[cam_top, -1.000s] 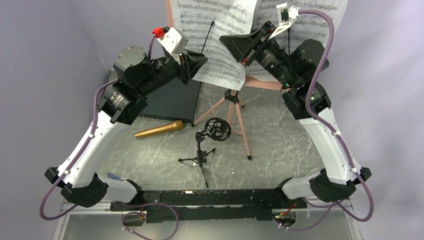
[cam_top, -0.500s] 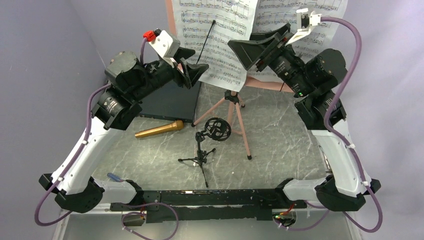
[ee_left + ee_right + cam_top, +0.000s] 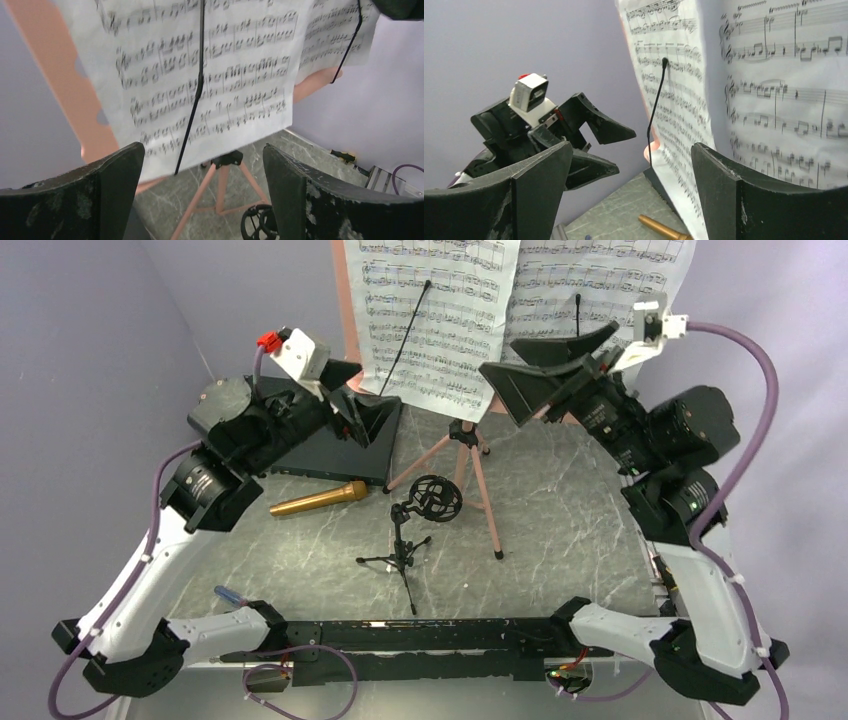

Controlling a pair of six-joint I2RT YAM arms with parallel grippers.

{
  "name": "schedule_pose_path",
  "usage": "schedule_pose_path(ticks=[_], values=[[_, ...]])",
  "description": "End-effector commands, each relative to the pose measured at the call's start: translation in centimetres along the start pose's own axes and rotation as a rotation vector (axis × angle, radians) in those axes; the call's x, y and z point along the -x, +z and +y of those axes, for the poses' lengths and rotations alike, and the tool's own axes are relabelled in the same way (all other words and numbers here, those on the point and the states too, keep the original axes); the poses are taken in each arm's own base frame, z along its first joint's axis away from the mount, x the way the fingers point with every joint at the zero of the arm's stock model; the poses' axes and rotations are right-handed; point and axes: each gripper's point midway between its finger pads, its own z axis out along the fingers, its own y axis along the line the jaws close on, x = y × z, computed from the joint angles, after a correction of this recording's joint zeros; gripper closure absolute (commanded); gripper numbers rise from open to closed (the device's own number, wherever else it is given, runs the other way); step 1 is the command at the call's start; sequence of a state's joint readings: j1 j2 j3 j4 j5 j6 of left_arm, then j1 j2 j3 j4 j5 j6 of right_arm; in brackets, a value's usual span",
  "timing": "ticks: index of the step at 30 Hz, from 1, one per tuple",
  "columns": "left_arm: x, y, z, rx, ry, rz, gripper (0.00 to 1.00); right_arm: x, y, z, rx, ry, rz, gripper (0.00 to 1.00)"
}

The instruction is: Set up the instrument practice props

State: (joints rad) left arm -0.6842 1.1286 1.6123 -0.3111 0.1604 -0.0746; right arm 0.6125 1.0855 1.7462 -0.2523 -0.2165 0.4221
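The only writing to be seen is printed music notation on two white sheet-music pages, the left page (image 3: 440,320) and the right page (image 3: 600,280). Staves and notes are sharp in the right wrist view, but any words on them are too small to be read. Both pages are propped side by side on a pink-copper music stand on a tripod (image 3: 470,455) at the far middle of the grey marble-patterned table (image 3: 560,510), and each is crossed by a thin black wire retainer (image 3: 405,325). The stand's desk is almost wholly covered by the pages, so that only its pink edges are shown, and the page tops are cut off by the frame. A gold microphone (image 3: 320,498) is laid flat left of the tripod legs. A small black tripod mic stand with a ring mount (image 3: 410,540) is stood just in front of them. A flat black rectangular box (image 3: 335,450) is partly hidden beneath the left arm. The left gripper (image 3: 202,150) is held before the left page with its jaws wide apart and nothing between them. The right gripper (image 3: 631,147) is likewise spread and empty before the right page.
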Motion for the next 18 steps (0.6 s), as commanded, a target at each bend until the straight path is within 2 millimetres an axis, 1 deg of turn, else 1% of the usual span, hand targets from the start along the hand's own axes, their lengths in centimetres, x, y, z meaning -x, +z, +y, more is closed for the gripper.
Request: schedule_pose_path(ticks=[1,2,4,6,9,14,15,18], values=[[-1.2,-2.4,0.5,0.072,-0.078,0.014,0.06,0.8,-2.6,1.8,0.051,0.020,-0.029,0.05],[-1.6,-3.2,0.7,0.087,-0.090,0.023,0.06,0.4,-3.0,2.0,0.059,0.026,-0.020,0.04],[-3.3,-4.3,1.0,0.118,-0.112,0.062,0.06,-0.5,-3.8,2.1,0.065,0.042,0.009,0.02],[-4.9,-5.5,1.4,0.158,-0.139,0.096,0.06,-1.9,-4.6,2.0,0.066,0.062,0.050,0.00],[-7.2,-7.1,1.3,0.176,-0.180,0.136,0.06,-4.2,-5.8,1.7,0.059,0.091,0.104,0.00],[-12.6,-9.6,2.1,0.282,-0.267,0.247,0.06,-8.0,-8.5,0.8,0.023,0.148,0.174,0.00],[-13.7,-10.2,2.3,0.304,-0.287,0.272,0.06,-9.2,-9.0,0.3,0.003,0.164,0.195,0.00],[-17.0,-11.8,2.8,0.382,-0.352,0.333,0.06,-12.0,-10.5,-0.5,-0.025,0.196,0.247,0.00]])
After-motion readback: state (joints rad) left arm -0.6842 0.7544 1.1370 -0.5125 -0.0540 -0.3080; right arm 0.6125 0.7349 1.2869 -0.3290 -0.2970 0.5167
